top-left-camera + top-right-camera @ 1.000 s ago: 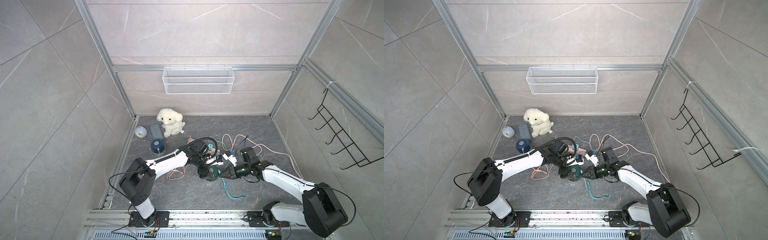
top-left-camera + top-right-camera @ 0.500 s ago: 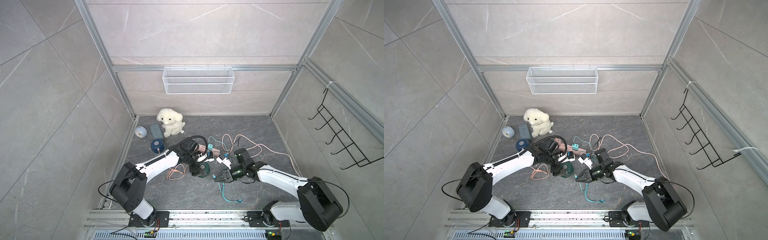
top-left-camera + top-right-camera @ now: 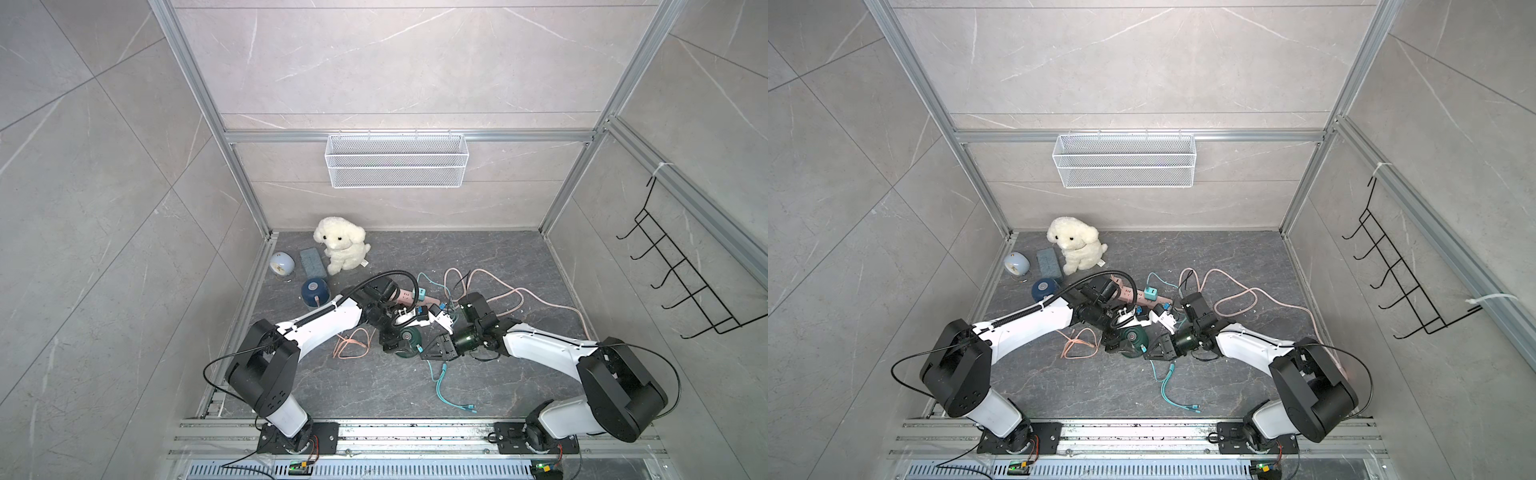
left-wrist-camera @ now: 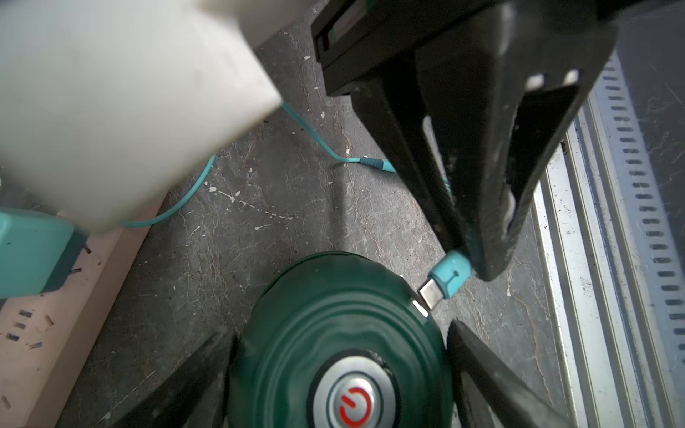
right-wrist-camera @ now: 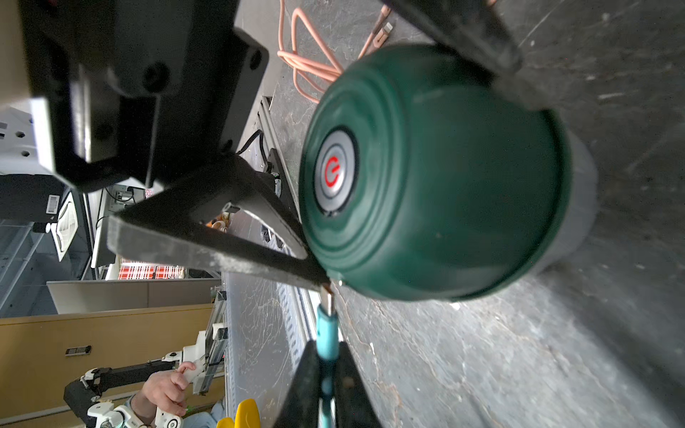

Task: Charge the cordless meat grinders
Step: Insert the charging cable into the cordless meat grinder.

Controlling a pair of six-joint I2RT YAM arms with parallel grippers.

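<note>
The dark green dome-shaped cordless meat grinder (image 3: pixel 409 336) is seen standing upright near the middle of the dark grey stone tabletop (image 3: pixel 498 253), with its round silver hub (image 4: pixel 354 402), marked by a red power symbol, turned upward. It is bracketed by the left end effector (image 4: pixel 344 374), whose jaws are spread wide. One black finger (image 5: pixel 207 241) is set against each side of the dome, so the unit is held between them. At about 4 o'clock of this grinder the right end effector (image 5: pixel 328 355) is positioned low over the tabletop. Its jaws are drawn narrow and clamped on the teal plug of a teal charging cable (image 4: pixel 450 274). The plug's bare metal tip is placed right at the upper shoulder of the green dome, beside a small port; whether it is seated inside cannot be told. The rest of the teal cable is laid in loose loops toward 6 o'clock in both top views. The dark navy blue dome-shaped cordless meat grinder (image 3: pixel 315 291) is found well apart at about 10 o'clock of the green one, near the tabletop's 9 o'clock edge, touched by neither arm. A pale pink power strip (image 4: pixel 55 333) is laid near the green grinder at about 12 o'clock, with a small teal plug cube (image 4: pixel 33 252) seated on it. A coil of peach cable (image 3: pixel 353 343) is seen at 9 o'clock of the green grinder.
</note>
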